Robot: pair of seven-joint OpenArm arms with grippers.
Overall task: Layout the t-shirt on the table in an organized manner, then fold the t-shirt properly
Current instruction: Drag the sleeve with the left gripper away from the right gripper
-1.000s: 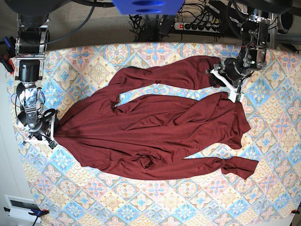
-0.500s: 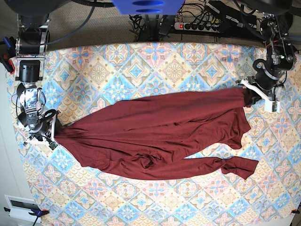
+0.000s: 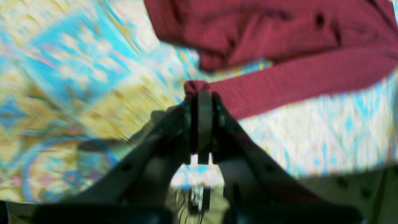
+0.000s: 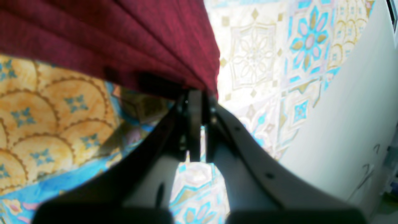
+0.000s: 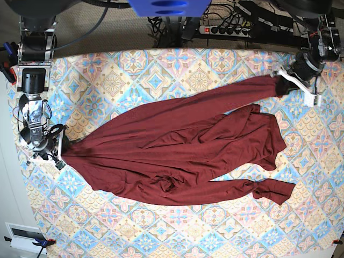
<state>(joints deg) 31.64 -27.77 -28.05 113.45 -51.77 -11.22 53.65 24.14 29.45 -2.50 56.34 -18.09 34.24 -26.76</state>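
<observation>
The dark maroon t-shirt (image 5: 177, 156) lies spread across the patterned table (image 5: 161, 75), still creased, with one sleeve bunched at the near right. My left gripper (image 5: 281, 80) is at the far right, shut on the end of the other long sleeve, which runs taut and diagonal from the body. The left wrist view shows the cuff (image 3: 196, 86) pinched at my left gripper (image 3: 200, 93). My right gripper (image 5: 60, 153) sits at the table's left edge, shut on the shirt's left corner. In the right wrist view the fabric (image 4: 124, 40) fans out from my right gripper (image 4: 199, 93).
A power strip (image 5: 226, 29) and cables lie beyond the far table edge. A blue part (image 5: 169, 6) hangs at top centre. A pale wall or board (image 4: 342, 124) borders the table beside my right gripper. Bare patterned cloth shows along the near edge (image 5: 188, 236).
My left gripper shut on the sleeve end, dragged it right, then out toward the far right corner. The folded sleeve is now stretched straight. The right arm has not moved.
</observation>
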